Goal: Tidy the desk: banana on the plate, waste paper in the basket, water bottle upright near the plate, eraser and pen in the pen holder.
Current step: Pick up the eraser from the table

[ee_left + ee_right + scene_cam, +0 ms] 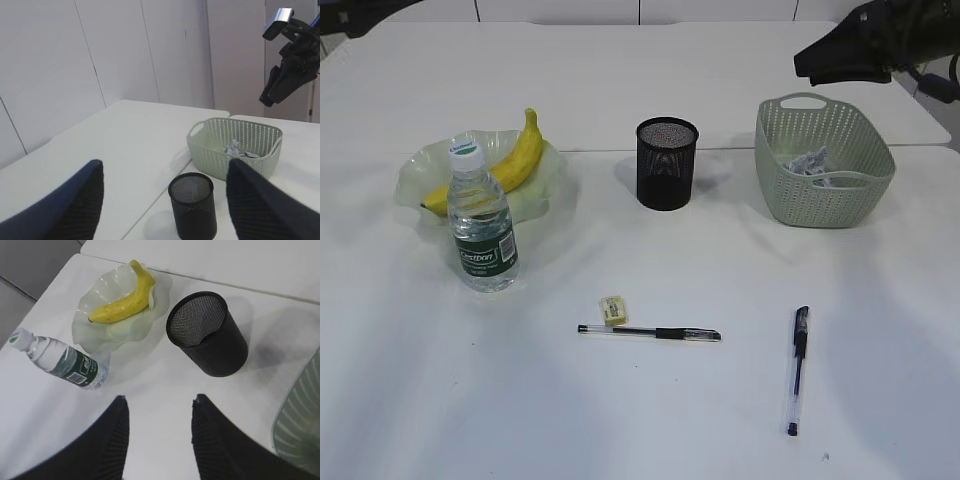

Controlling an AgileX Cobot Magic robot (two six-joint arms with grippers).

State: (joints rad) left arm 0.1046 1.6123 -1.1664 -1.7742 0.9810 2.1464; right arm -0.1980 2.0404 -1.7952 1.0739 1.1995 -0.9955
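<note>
Presently the banana [517, 156] is seen on the plate [418, 170], the water bottle [480, 222] upright just before it. Right of the plate, eraser [613, 309] and two pens [650, 332] are left on the table. Both the left gripper [162, 200] and right gripper [159, 432] are held open, empty.

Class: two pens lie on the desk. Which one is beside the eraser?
The black-gripped pen lying crosswise, just below the eraser; the blue pen lies apart, right.
</note>
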